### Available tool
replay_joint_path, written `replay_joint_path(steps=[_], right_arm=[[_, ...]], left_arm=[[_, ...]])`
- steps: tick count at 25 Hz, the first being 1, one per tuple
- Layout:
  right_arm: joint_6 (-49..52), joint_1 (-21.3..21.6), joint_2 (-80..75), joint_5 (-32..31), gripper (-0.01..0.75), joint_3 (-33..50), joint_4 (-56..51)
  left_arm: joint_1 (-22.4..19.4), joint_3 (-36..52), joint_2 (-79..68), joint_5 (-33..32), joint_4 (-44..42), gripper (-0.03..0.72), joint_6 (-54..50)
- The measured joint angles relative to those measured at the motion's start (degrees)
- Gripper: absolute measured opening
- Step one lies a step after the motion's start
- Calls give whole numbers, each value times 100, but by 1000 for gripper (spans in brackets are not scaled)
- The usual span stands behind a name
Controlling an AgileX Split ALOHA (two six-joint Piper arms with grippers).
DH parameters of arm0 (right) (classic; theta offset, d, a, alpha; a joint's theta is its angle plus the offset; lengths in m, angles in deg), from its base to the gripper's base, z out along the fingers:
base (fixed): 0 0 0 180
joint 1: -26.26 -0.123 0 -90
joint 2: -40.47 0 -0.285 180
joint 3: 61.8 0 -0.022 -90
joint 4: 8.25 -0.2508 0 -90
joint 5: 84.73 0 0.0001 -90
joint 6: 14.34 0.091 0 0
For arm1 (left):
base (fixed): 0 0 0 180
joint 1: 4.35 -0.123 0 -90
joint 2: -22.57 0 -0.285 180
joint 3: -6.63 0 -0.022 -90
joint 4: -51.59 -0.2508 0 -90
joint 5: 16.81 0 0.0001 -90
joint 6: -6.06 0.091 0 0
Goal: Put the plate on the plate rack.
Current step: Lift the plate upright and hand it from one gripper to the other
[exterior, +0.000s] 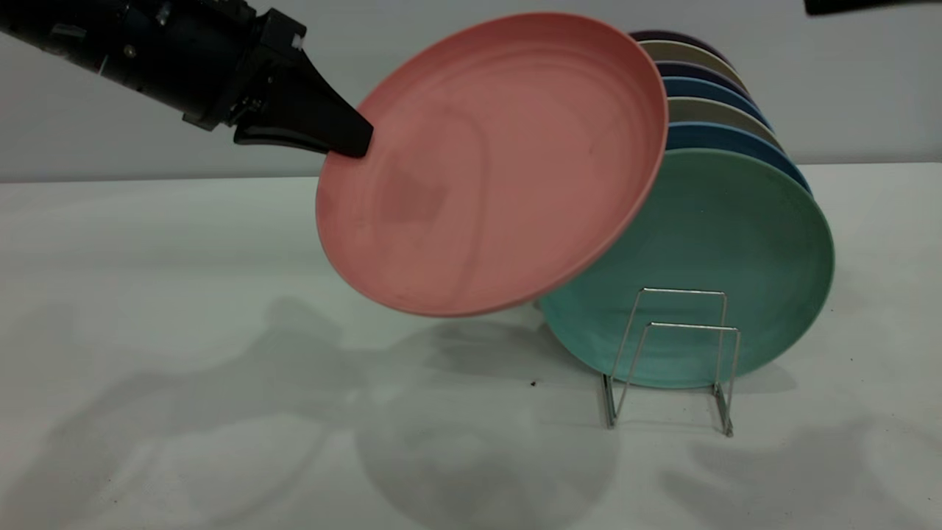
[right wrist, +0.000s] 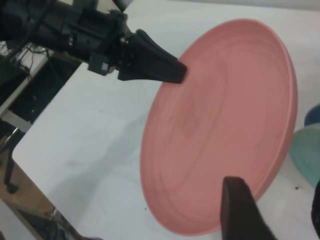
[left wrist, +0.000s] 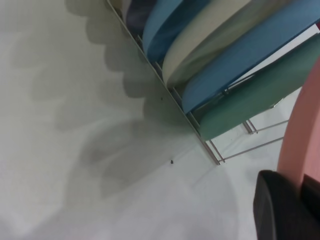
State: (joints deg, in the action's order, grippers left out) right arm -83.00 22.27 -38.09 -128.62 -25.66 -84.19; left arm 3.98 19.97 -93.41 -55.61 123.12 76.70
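Observation:
The salmon-pink plate (exterior: 493,169) hangs tilted in the air, its face toward the exterior camera. My left gripper (exterior: 353,140) is shut on its left rim. In the left wrist view the pink rim (left wrist: 300,145) runs between the dark fingers (left wrist: 280,212). The plate's right edge overlaps the teal-green plate (exterior: 721,250) that stands in the silver wire plate rack (exterior: 684,291). Two front loops of the rack stand free. My right gripper (right wrist: 277,200) hovers open in front of the plate, holding nothing.
Behind the teal plate, several blue, cream and dark plates (exterior: 717,121) fill the rack toward the wall. The rack's wire base (left wrist: 210,145) runs along the white table (exterior: 221,368). A dark part of the right arm (exterior: 868,6) shows at the top right.

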Motion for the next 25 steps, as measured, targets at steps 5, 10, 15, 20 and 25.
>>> replay_joint_path(steps=[5, 10, 15, 20, 25], right_arm=[[-89, 0, -217, -5, 365, 0, 0], [-138, 0, -333, -46, 365, 0, 18], [-248, 0, -494, -70, 365, 17, 23], [-364, 0, -696, -266, 365, 16, -17], [-393, 0, -834, -281, 365, 16, -42]], left_arm=[[0, 6, 0, 17, 32, 14, 14], [0, 179, 0, 85, 223, 14, 143], [18, 241, 0, 118, 435, 14, 280], [315, 241, 0, 218, 499, 14, 359], [603, 241, 0, 414, 529, 14, 386]])
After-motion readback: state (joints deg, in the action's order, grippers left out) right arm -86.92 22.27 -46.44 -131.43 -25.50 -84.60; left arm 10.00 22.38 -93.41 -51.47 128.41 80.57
